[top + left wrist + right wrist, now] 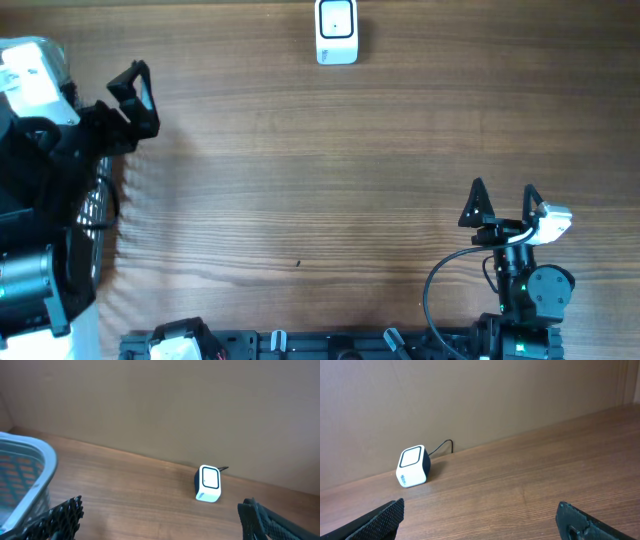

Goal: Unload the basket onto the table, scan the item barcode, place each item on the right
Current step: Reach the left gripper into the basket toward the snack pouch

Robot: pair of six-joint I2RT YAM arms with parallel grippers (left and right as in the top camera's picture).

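The barcode scanner (336,31) is a small white cube with a dark back and a cable, standing at the table's far edge; it also shows as the scanner (207,483) and the scanner (412,466) in the wrist views. My left gripper (143,98) hovers open at the far left, well left of the scanner, with nothing between its fingers (65,516). My right gripper (503,192) stands open near the front right, pointing toward the scanner, also empty. The item is out of view.
A pale blue mesh basket (35,455) stands at the left edge, partly under my left arm (60,150); orange shows through its walls. A plain wall rises behind the table's far edge. Bare wooden tabletop (320,180) lies between the two grippers.
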